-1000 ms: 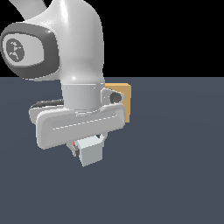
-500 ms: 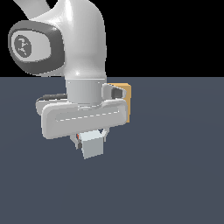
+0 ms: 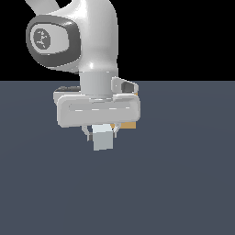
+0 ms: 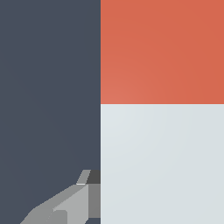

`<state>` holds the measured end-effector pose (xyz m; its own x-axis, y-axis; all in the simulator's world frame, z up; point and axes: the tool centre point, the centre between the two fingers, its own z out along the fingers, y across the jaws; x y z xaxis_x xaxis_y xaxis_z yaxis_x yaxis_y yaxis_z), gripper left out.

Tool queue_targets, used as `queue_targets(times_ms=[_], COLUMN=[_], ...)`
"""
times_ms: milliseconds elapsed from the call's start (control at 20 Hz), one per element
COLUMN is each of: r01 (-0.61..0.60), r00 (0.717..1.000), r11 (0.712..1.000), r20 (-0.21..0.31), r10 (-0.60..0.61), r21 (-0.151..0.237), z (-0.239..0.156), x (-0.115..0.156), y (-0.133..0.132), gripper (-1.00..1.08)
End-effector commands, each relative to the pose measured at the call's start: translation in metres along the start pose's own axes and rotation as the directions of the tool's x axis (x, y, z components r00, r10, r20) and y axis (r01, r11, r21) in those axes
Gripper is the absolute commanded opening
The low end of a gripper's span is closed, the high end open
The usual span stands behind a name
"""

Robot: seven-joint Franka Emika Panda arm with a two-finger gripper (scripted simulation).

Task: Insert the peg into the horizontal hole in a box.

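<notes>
A: Peg (image 4: 162, 109) location?

B: In the gripper (image 3: 103, 134), lifted clear of the bench (image 3: 183, 183). Exterior view shows its pale grey end face just under the hand, pointing toward that camera. Wrist view is about half filled by it: orange-red part and pale part, one flat side.

A: Jaws?

B: Closed narrow on the peg. Fingers show below the hand body, one on each side of the peg; one finger (image 4: 70, 205) shows against the pale part in the wrist view, so the hold looks to be on the pale section. Can't tell exactly how far from the colour boundary.

A: Handling?

B: My read: rigid square bar, flat faces, so parallel pads seat well and it shouldn't roll. Probably light. Smooth sides could slip lengthwise if the tip jams. A hold on two opposite flat faces keeps it square. Long bar, so any tilt gets bigger at the tip.

A: Box (image 3: 130, 124)?

B: Only a tan sliver shows, beneath the hand on the exterior view's right, behind the arm. The hole isn't visible in either view.

A: Obstructions?

B: Nothing else on the bench that I can see. The main blocker is the arm itself hiding the box, so alignment can't be judged here.
</notes>
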<state>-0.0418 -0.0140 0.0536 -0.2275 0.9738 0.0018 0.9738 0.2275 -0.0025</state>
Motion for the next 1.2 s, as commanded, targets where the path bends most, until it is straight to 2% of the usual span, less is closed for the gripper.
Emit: queue_targets(times_ms=[0, 550, 1150], r01=[-0.056, -0.206, -0.227], r00=[0.998, 0.979, 0.974], r11=[0.998, 0.978, 0.974], r20=[0.001, 0.001, 0.001], r10=[0.056, 0.206, 0.227], r21=[-0.003, -0.003, -0.004], z=[-0.007, -0.022, -0.026], x=[0.006, 0.02, 0.021], y=[0.008, 0.028, 0.032], gripper=[-1.0, -1.0, -1.0])
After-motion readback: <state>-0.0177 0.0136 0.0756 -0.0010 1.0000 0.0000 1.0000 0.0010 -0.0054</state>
